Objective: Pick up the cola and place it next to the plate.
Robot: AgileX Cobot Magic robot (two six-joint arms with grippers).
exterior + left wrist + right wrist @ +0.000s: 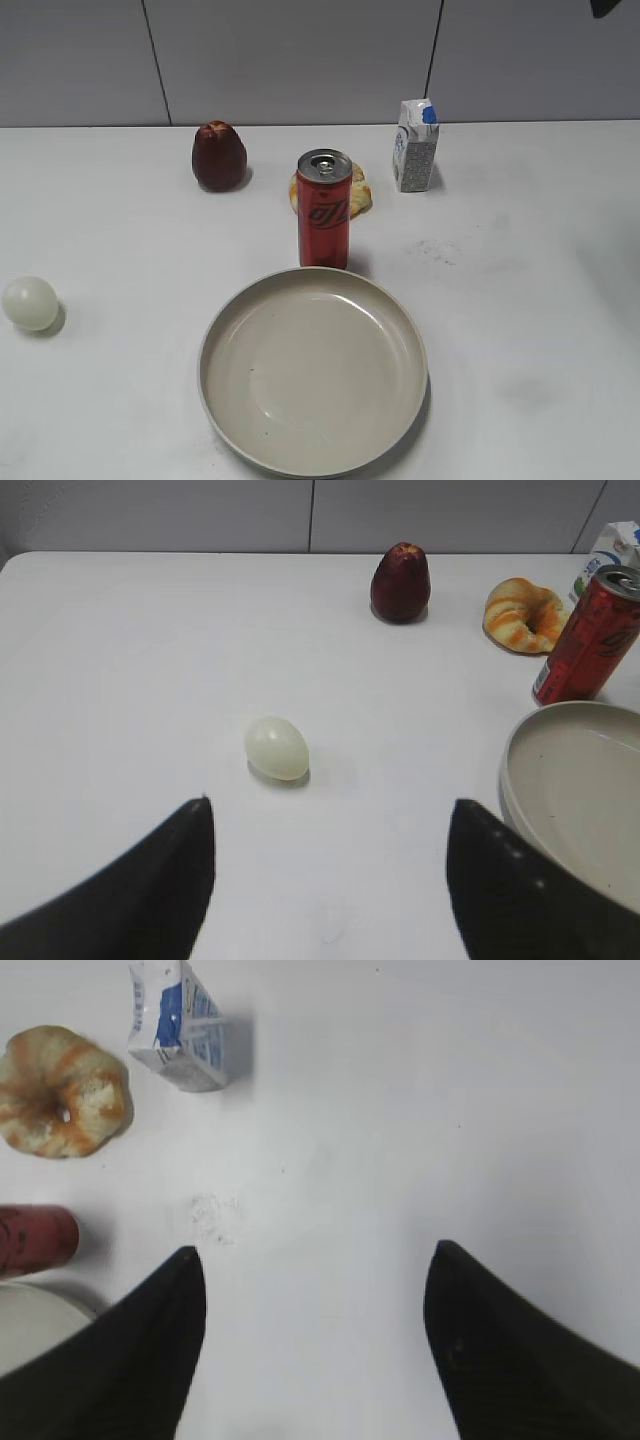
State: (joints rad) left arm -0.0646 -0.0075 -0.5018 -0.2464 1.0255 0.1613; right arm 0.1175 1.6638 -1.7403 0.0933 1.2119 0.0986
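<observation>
The cola (pixel 323 210), a tall red can with a silver top, stands upright just behind the beige plate (pixel 225 385) at the table's front centre. It also shows in the left wrist view (pixel 588 635) beside the plate's rim (pixel 512 770), and at the left edge of the right wrist view (pixel 30 1241). My left gripper (pixel 330 810) is open and empty above bare table, well left of the can. My right gripper (pixel 315 1260) is open and empty above bare table, right of the can. Only a dark tip of my right gripper shows in the exterior view, at the top right edge.
A dark red fruit (pixel 219 156) stands at the back left. A bread roll (pixel 358 190) lies behind the can. A white-and-blue carton (pixel 415 146) stands at the back right. A pale egg-shaped ball (pixel 30 303) lies at the left.
</observation>
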